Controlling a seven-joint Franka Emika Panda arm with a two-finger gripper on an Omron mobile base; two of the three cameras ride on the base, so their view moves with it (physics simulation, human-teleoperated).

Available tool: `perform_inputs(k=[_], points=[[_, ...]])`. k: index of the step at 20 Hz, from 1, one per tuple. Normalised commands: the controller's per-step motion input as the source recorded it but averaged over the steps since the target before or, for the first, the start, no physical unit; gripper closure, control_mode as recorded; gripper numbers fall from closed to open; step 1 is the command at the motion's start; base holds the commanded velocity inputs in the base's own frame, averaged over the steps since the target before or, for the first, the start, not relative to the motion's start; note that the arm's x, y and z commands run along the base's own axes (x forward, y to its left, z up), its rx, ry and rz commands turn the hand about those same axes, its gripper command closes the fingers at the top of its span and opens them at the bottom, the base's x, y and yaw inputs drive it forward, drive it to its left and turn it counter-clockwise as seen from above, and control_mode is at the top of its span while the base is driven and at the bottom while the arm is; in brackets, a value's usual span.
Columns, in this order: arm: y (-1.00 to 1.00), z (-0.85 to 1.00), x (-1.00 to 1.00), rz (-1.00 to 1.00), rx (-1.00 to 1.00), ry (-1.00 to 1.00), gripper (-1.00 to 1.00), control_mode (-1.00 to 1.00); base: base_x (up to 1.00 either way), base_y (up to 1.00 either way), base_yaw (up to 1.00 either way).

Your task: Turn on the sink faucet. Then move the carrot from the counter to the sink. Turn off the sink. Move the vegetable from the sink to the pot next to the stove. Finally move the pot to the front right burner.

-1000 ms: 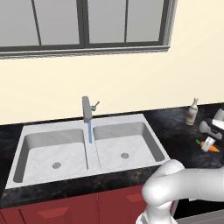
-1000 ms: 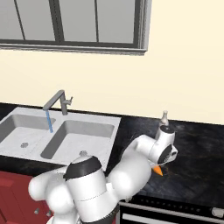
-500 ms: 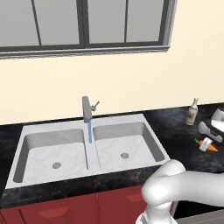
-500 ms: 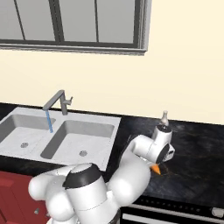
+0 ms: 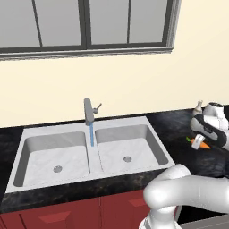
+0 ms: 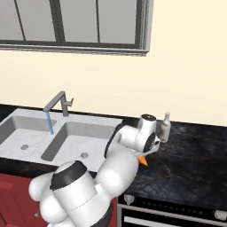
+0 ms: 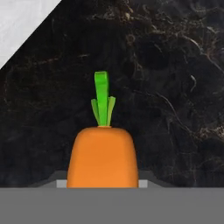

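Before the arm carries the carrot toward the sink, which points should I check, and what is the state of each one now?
1. Water runs from the sink faucet: ok, a blue stream falls.
2. Carrot sits between the jaws of the gripper: ok in the hand view.
3. Grip is firm: cannot tell.
4. Carrot lifted off the counter: cannot tell.
5. Sink basins free to receive it: ok.
6. Bottle stands close behind the hand: not ok, mind it when lifting.

Orange carrot (image 7: 103, 157) with bright green stem, glossy black counter (image 7: 166, 87) veined in pale brown marbling, light grey sink (image 5: 112, 147), grey metal faucet (image 5: 88, 112) with thin blue stream, red cabinet fronts (image 5: 67, 214) under the sink, pale bottle (image 6: 165, 126)
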Motion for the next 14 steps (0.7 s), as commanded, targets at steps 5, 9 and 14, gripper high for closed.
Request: perform_inputs(k=[5, 9, 14], points=[[0.88, 0.2, 0.4, 0.09, 0.0, 0.05, 1.0, -1.0, 0.0, 0.0, 0.0], [0.83, 0.01, 0.56, 0.09, 0.0, 0.04, 1.0, -1.0, 0.0, 0.0, 0.0], [0.81, 0.0, 0.6, 0.09, 0.0, 0.04, 1.0, -1.0, 0.0, 0.0, 0.0]])
